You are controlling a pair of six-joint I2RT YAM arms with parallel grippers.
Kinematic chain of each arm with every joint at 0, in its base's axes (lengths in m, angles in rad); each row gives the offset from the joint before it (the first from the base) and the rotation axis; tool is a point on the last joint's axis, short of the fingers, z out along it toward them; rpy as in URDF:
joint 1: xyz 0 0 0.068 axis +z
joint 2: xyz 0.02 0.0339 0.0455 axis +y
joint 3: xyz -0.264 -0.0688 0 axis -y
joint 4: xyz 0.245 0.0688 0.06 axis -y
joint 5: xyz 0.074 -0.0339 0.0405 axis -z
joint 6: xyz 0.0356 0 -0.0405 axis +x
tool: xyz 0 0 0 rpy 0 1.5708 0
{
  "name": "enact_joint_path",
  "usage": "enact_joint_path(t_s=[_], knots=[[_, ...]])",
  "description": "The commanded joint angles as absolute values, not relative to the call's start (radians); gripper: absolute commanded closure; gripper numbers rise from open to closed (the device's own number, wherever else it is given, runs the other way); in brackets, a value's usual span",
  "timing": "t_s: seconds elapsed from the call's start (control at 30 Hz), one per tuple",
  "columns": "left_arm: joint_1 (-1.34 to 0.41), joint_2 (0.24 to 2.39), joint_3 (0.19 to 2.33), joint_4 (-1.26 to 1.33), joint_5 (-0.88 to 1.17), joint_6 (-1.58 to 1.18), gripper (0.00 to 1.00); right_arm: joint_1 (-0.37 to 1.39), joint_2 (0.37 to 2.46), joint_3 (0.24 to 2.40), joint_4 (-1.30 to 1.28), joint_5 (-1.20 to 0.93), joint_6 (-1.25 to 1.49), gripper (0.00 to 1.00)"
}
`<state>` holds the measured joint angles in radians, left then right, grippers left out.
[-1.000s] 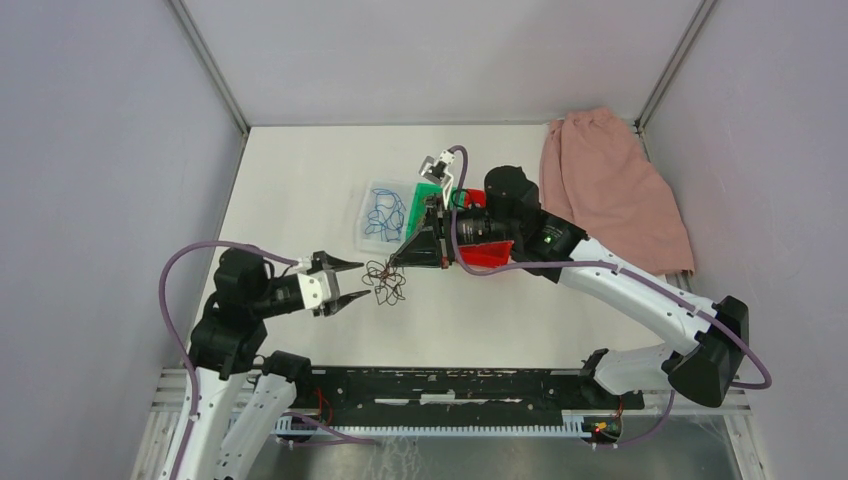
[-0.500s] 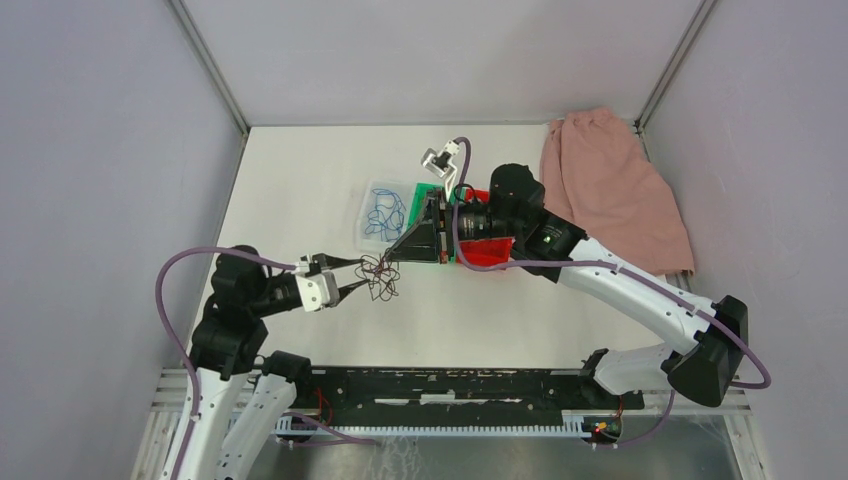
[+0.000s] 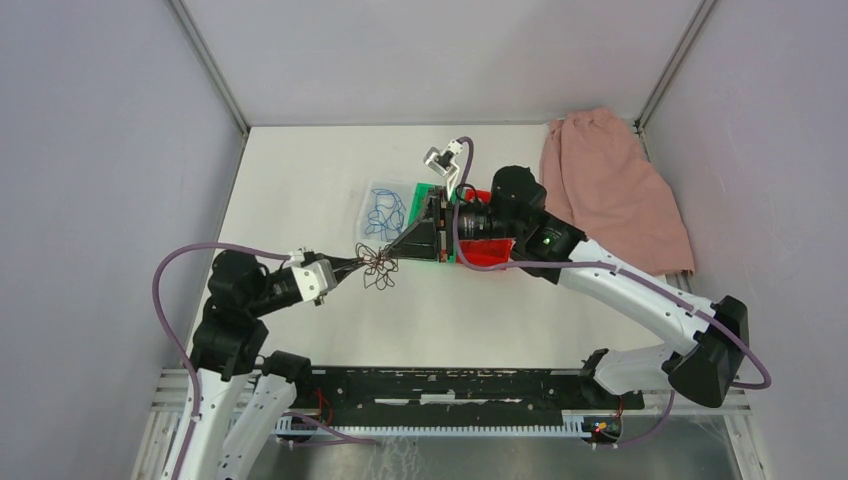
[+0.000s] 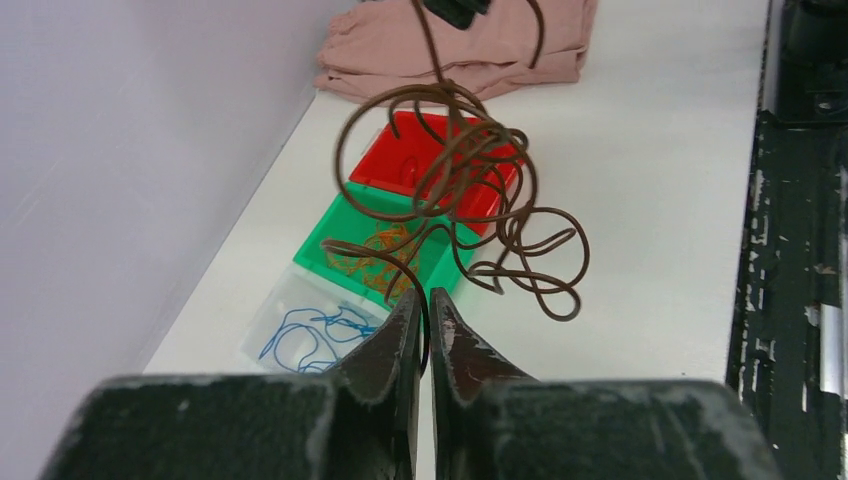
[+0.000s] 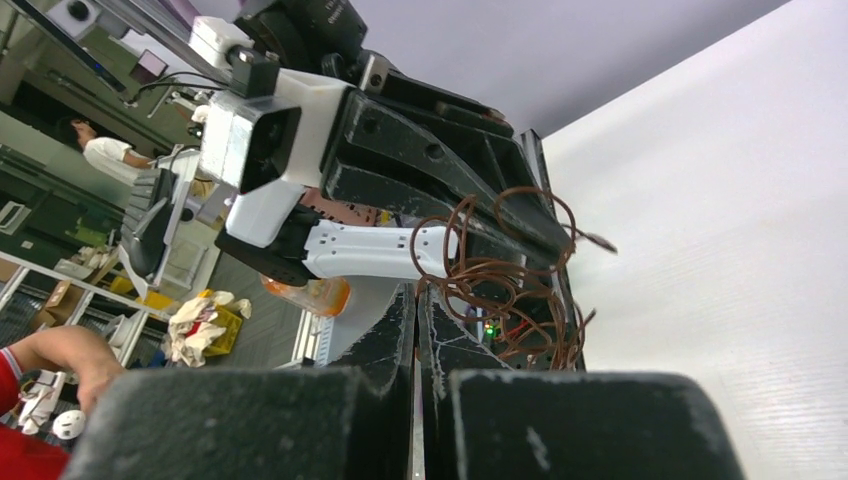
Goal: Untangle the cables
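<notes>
The brown cable (image 3: 380,268) tangle is held up just off the green bin's (image 4: 322,247) near corner, strung between both claws. The left claw (image 4: 426,302) is clenched on a strand at the end farther from the bin. The right claw (image 5: 418,296) is squeezed tight on the tangle's bin-side end. The orange cable (image 4: 372,262) sits inside the green bin, and the blue cable (image 4: 305,335) is in the clear bin (image 4: 262,322) right beside it.

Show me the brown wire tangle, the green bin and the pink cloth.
brown wire tangle (image 3: 380,267), top view, its knotted middle.
green bin (image 4: 325,250), left wrist view, its left rim.
pink cloth (image 3: 610,190), top view, its middle.
</notes>
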<state>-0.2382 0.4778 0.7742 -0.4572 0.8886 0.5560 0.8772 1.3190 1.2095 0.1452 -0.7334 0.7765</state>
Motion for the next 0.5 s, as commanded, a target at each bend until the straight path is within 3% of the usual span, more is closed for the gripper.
enact_joint_path(t_s=[0.0,0.47], knots=[[-0.241,0.454,0.845,-0.484,0.815,0.560,0.89,0.881,1.252,1.193,0.097,-0.713,0.689,1.00],[-0.239,0.523,1.011,-0.767,0.731,0.849,0.93,0.855,1.062,1.143,-0.333,-0.509,0.415,1.00]])
